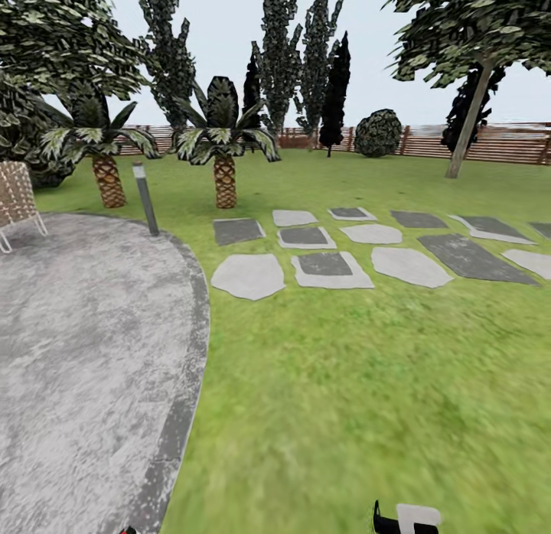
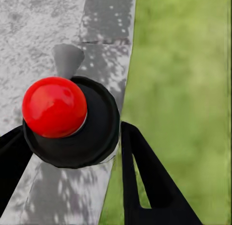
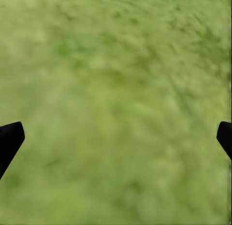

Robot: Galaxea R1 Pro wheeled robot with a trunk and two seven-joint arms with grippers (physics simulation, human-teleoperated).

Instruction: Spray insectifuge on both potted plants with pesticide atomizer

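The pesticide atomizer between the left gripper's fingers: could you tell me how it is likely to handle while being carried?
The pesticide atomizer looks rigid, so it probably won't deform under the left gripper. Its round dark body and glossy red ball top suggest it may slip or twist. It seems small, likely light.

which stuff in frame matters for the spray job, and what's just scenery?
Job:
- pesticide atomizer, red-topped, between the left gripper fingers
- lawn of the garden

Scenery:
- round paved patch
- stepping stones
- two small palms
- short post
- chair
- slatted fence
- right gripper, open over grass
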